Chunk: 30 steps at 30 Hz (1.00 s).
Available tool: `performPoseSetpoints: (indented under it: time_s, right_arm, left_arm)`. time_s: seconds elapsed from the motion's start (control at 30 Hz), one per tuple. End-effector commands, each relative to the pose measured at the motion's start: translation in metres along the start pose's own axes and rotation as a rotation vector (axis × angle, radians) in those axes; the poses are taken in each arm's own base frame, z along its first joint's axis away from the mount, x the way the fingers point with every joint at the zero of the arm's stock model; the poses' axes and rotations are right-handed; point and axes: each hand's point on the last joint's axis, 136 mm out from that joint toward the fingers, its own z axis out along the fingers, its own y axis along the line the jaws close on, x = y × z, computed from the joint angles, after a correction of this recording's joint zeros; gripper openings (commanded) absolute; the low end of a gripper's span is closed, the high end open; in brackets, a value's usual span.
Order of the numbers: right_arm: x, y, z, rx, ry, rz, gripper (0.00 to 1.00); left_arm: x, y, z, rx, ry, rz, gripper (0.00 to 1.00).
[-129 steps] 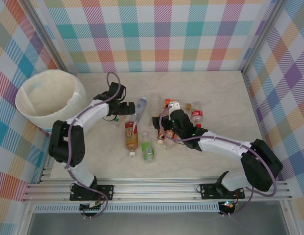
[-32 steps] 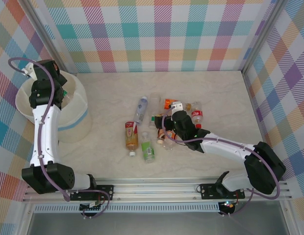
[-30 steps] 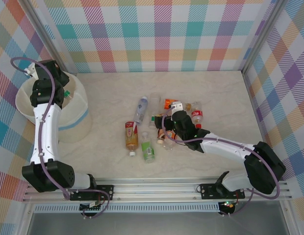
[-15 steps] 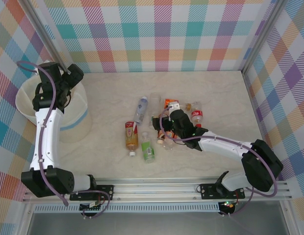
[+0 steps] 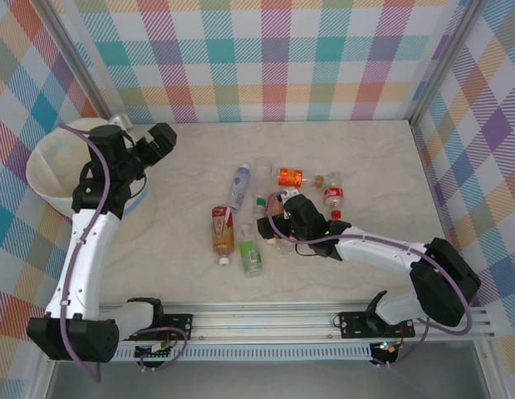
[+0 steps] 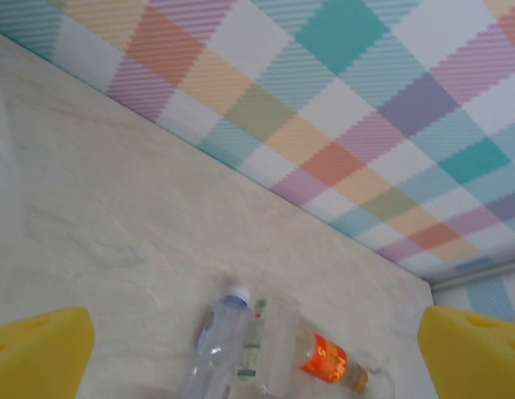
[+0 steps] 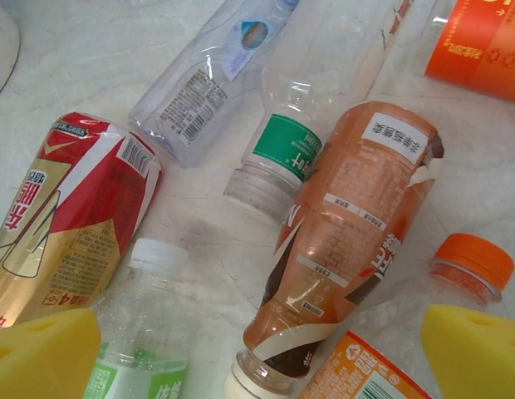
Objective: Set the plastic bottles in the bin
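- Right gripper (image 5: pixel 274 223): jaws spread wide and gripping nothing. In the right wrist view its yellow pads (image 7: pixel 41 357) sit at the two lower corners.
- Under the gap between those pads, the brown-label bottle (image 7: pixel 349 241) lies flat on the table, neck toward the camera (label wrinkled, body dented).
- Around it: the orange-capped bottle (image 7: pixel 461 270) touches its right side. The clear bottle with a green neck band (image 7: pixel 286 145) lies just beyond it, and the white-capped bottle (image 7: pixel 149 332) is to its left.
- Further left are the red-and-gold bottle (image 7: pixel 66 216) and the blue-label clear bottle (image 7: pixel 216 66).
- Left gripper (image 5: pixel 160 140): jaws fully apart and empty. It hangs over the table just past the bin's right rim.
- Left wrist view: the left gripper's pads (image 6: pixel 37 353) are at the lower corners, with the tabletop (image 6: pixel 116 208) and the plaid wall (image 6: pixel 365 125) beyond.
- Bin (image 5: pixel 54 166): far left of the table, well apart from the bottles. The left arm crosses its opening, so I cannot tell what is inside.
- The plastic bottles lie in a loose pile at mid-table, with the orange-label bottle (image 5: pixel 291 177) and the red-label bottle (image 5: pixel 332 196) on its far side.
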Motion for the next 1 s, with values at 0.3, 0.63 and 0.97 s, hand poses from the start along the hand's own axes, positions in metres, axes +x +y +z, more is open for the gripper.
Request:
performPoseSetpoints:
  time_s: [0.3, 0.63, 0.97]
  right_arm:
    - [-0.011, -0.011, -0.008, 0.061, -0.065, 0.056, 1.0]
    - [-0.009, -0.02, -0.012, 0.108, -0.07, 0.063, 1.0]
    - [-0.009, -0.022, -0.012, 0.119, -0.072, 0.061, 1.0]
  left_arm:
    - [0.108, -0.002, 0.021, -0.07, 0.284, 0.147, 1.0]
    - [0.196, 0.039, 0.043, -0.206, 0.554, 0.265, 1.0]
    - [0.28, 0.075, 0.056, -0.277, 0.774, 0.409, 1.0]
